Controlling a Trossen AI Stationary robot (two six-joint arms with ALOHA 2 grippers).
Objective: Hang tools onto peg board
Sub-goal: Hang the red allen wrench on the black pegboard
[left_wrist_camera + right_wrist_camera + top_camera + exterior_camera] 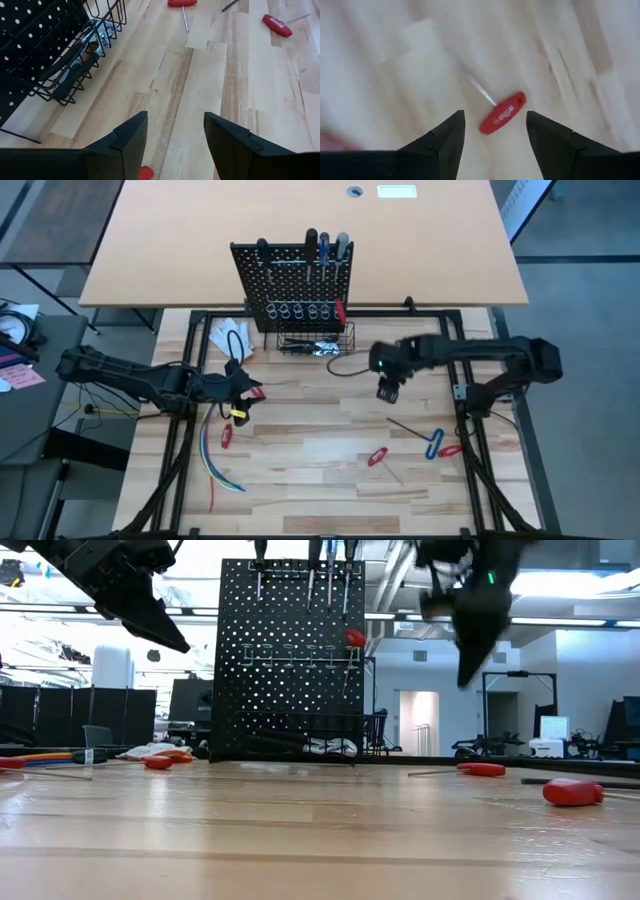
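The black peg board (290, 280) stands upright at the table's far side, with several screwdrivers (326, 246) hung along its top, a red-handled tool (354, 638) by its row of rings, and a wire basket (75, 55) at its foot. My left gripper (175, 135) is open and empty above the table (240, 385), near the basket's left. My right gripper (495, 135) is open and empty, raised above the table (388, 390). A red T-handled key (502, 119) lies on the table beyond its fingers. A blue T-handled key (435, 442) lies at the right.
More red-handled tools (227, 433) lie under and near my left gripper. A white glove (228, 338) lies left of the basket. Coloured wires (215, 465) lie at the near left. Bare wood (310, 435) shows mid-table.
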